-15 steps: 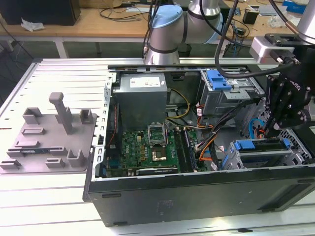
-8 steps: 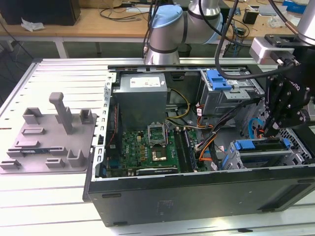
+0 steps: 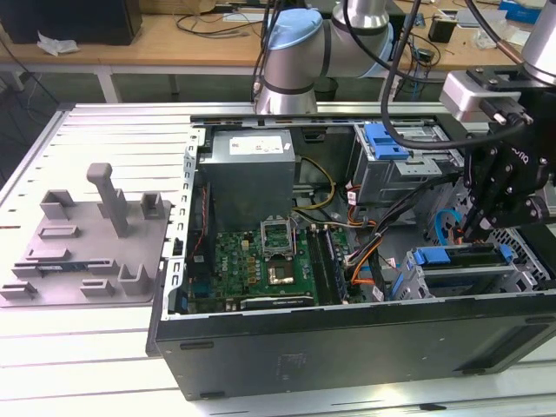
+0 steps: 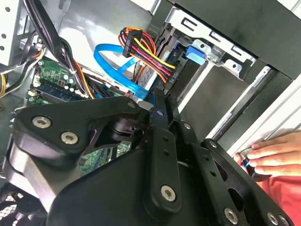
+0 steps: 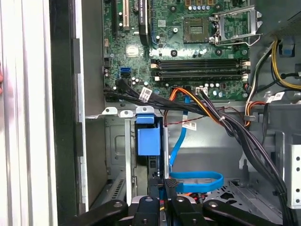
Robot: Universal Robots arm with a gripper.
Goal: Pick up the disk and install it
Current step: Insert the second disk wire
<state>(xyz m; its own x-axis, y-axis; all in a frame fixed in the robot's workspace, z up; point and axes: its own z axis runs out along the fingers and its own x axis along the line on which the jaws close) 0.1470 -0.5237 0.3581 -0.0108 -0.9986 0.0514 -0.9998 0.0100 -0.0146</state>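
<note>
Exterior view: your gripper is hanging over the drive cage inside the computer case.
Its fingers are pinching together, grasping nothing.

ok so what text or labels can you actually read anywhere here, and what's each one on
No text here reads clearly enough to quote.
Print on the power supply label: too small to read.
Print on the white cable tags: too small to read.
Markings on the motherboard: too small to read.
White mark on the body of the gripper: not legible.
</note>
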